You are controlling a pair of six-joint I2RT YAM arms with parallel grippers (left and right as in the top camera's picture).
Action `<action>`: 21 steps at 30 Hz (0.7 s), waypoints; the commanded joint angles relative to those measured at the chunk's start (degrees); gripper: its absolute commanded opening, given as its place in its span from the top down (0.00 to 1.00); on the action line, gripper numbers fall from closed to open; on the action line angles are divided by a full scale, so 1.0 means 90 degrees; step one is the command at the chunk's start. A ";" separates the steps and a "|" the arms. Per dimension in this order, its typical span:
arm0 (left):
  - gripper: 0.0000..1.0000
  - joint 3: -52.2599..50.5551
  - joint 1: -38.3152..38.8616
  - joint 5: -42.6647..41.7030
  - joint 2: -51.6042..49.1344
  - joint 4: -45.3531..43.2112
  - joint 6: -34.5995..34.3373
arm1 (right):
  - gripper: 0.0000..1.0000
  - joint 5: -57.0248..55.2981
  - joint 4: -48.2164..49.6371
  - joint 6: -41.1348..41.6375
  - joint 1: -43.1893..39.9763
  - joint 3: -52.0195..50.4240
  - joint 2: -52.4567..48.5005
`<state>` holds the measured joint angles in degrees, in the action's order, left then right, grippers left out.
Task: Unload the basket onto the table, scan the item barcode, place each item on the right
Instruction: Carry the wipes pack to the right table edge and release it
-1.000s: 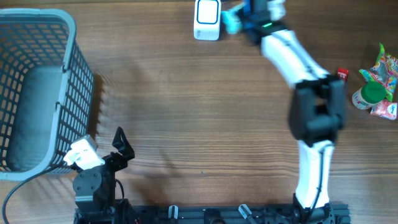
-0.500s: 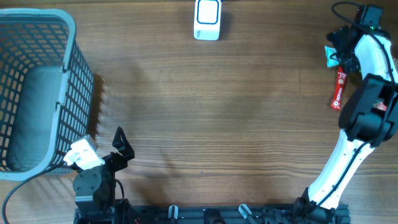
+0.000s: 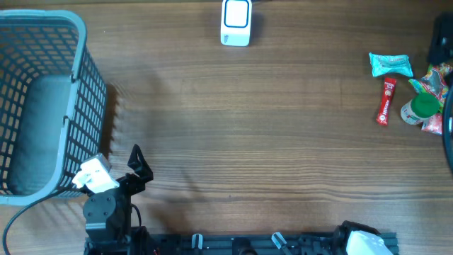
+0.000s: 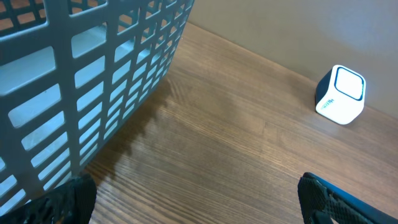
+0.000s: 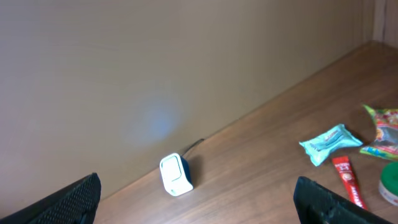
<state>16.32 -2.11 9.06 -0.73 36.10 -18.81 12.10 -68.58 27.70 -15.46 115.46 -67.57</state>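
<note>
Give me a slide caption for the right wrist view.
Open right gripper faces the white scanner by the wall; teal packet and red sachet lie nearby.

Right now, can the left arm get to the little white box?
Probably yes. Only bare table lies between the open left gripper and the white box; the basket stands off to its side. It is a long stretch, though.

Black left arm [image 3: 106,209], white housing [image 3: 95,174], black cable [image 3: 13,221]
</note>
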 commanded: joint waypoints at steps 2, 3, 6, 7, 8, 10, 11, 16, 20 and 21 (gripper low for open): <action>0.00 -0.0017 -0.0029 -0.0053 0.0046 -0.0019 -0.0034 | 0.00 -0.0398 -0.1071 -0.0236 -0.0010 -0.0080 0.0600; 0.00 -0.0017 -0.0029 -0.0053 0.0046 -0.0019 -0.0034 | 0.00 -0.0646 -0.1166 -0.0223 -0.0010 -0.0092 0.0714; 0.00 -0.0017 -0.0029 -0.0053 0.0046 -0.0019 -0.0034 | 0.00 -0.0792 -0.0716 -0.0381 0.0010 -0.0282 0.1161; 0.00 -0.0017 -0.0029 -0.0053 0.0046 -0.0019 -0.0034 | 0.00 -0.0794 -0.0165 -0.0724 0.0097 -0.0597 0.1455; 0.00 -0.0017 -0.0029 -0.0053 0.0046 -0.0019 -0.0034 | 0.00 -0.0794 0.0678 -0.1032 0.0316 -0.1175 0.1897; 0.00 -0.0017 -0.0029 -0.0053 0.0046 -0.0019 -0.0034 | 0.00 -0.0797 0.2035 -0.1615 0.0770 -0.2285 0.2637; 0.00 -0.0017 -0.0029 -0.0053 0.0046 -0.0019 -0.0034 | 0.00 -0.0797 0.2640 -0.1800 0.0988 -0.2909 0.3026; 0.00 -0.0017 -0.0029 -0.0053 0.0046 -0.0019 -0.0034 | 0.00 -0.0682 0.5571 -0.1892 0.1627 -0.6742 0.5071; 0.00 -0.0017 -0.0029 -0.0053 0.0046 -0.0019 -0.0034 | 0.00 -0.0678 0.8157 -0.1719 0.1693 -0.9802 0.6543; 0.00 -0.0017 -0.0029 -0.0053 0.0046 -0.0019 -0.0034 | 0.00 -0.0678 0.8539 -0.1693 0.1693 -1.0207 0.6742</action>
<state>16.32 -2.11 9.04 -0.75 36.12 -18.81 5.74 1.74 11.68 -0.51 32.01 -12.49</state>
